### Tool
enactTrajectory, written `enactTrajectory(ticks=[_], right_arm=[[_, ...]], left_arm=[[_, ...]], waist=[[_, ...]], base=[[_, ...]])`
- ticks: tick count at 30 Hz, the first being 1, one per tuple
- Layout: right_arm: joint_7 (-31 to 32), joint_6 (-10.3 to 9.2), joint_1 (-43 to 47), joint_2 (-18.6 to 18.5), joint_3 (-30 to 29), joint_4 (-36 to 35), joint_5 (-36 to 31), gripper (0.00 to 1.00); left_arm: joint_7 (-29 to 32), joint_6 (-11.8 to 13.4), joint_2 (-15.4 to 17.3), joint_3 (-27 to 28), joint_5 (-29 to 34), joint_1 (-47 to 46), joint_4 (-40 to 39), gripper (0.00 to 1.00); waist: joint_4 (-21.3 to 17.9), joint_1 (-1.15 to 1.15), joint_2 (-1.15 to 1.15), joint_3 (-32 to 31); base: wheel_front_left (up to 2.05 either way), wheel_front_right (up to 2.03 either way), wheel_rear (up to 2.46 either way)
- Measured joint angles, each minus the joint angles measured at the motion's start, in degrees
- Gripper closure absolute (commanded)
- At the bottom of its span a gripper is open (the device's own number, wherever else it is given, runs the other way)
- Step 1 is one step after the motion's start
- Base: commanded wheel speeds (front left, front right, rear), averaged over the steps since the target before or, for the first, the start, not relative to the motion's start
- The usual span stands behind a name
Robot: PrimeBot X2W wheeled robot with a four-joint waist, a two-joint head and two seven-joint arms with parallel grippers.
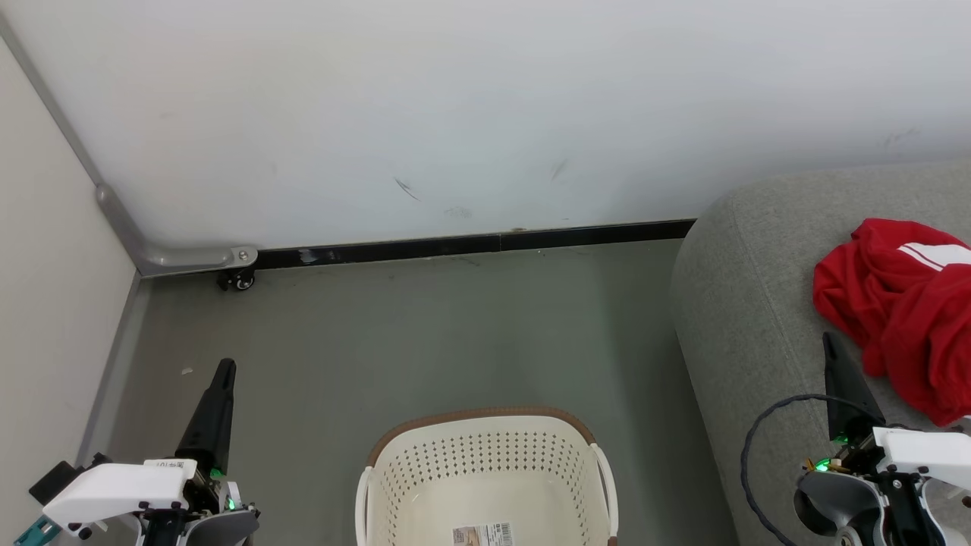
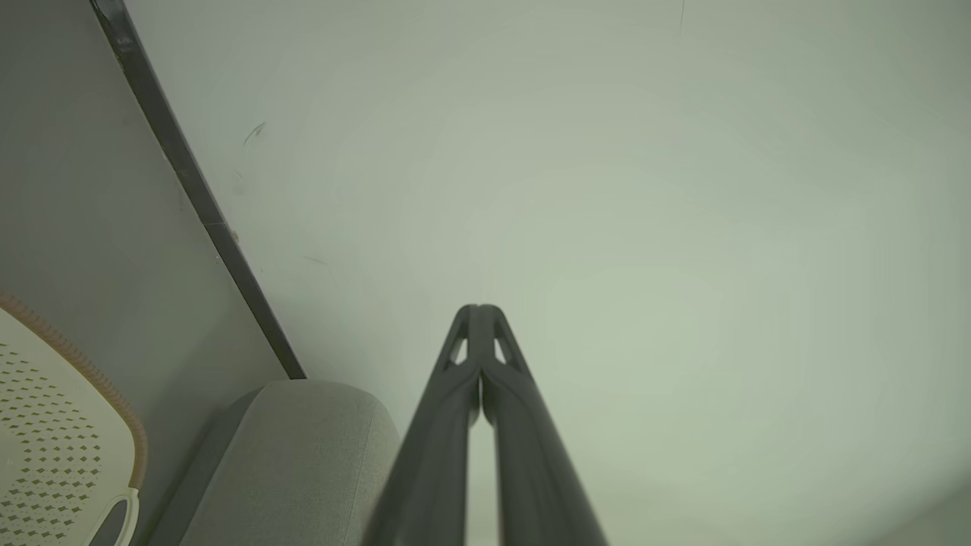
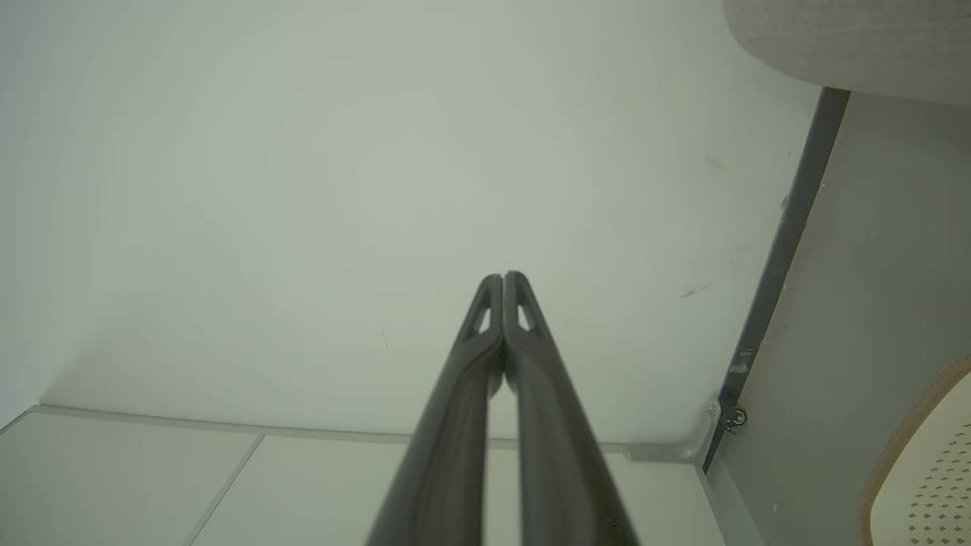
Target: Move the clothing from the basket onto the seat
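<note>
Head view: red clothing [image 1: 903, 318] lies bunched on the grey seat [image 1: 743, 318] at the right, a white stripe showing; one piece or two, cannot tell. The cream perforated basket [image 1: 485, 455] stands on the floor [image 1: 455, 334] near centre, apart from the seat. The part of its bottom in sight carries a label [image 1: 483, 535] and no cloth, so by my reading the transfer looks not yet done. Left gripper [image 1: 226, 365] hangs over the floor left of the basket. Right gripper [image 1: 828, 339] sits over the seat's near edge, beside the red heap, seemingly not touching. Both look held clear of the work. Left wrist view: fingers [image 2: 455, 394] pressed together at the tips, nothing between, aimed at the wall [image 2: 683, 189]. Right wrist view: the same, jaws closed and empty
</note>
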Motion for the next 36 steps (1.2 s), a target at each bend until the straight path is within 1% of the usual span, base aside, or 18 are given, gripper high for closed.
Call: enactTrajectory(ticks=[7,36], right_arm=[[0.0,0.00,0.0,0.0,0.0,0.0,0.0,1.00],[-0.1,0.00,0.0,0.0,0.1,-0.1,0.0,1.00]], left_arm=[[0.0,0.5,0.0,-0.1,0.0,0.0,-0.2,1.00],[-0.5,0.6,0.0,-0.4,0.0,0.1,-1.3,1.00]], waist=[[0.0,0.00,0.00,0.0],[0.0,-0.01,0.00,0.0]], base=[[0.00,0.00,0.00],[0.00,0.00,0.00]])
